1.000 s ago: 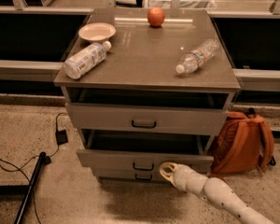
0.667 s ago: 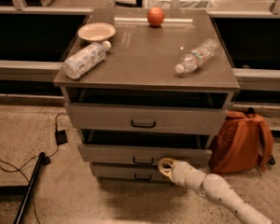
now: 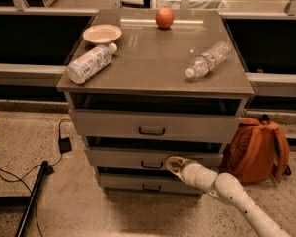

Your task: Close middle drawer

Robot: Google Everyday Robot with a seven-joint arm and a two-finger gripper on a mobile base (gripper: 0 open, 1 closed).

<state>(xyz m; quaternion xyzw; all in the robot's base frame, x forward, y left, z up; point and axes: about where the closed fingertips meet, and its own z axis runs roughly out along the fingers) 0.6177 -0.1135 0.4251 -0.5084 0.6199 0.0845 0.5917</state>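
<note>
The claw [image 3: 176, 164] rests against the front of the middle drawer [image 3: 123, 157], just right of its loop handle [image 3: 152, 165]. It seems set there to push, not grip; it is shut. The drawer stands slightly out under the jutting top drawer [image 3: 153, 125], so some pushing likely remains. An orange backpack [image 3: 256, 149] leans nearby, and an apple [image 3: 164, 18] sits on the worktop [image 3: 148, 58].
</note>
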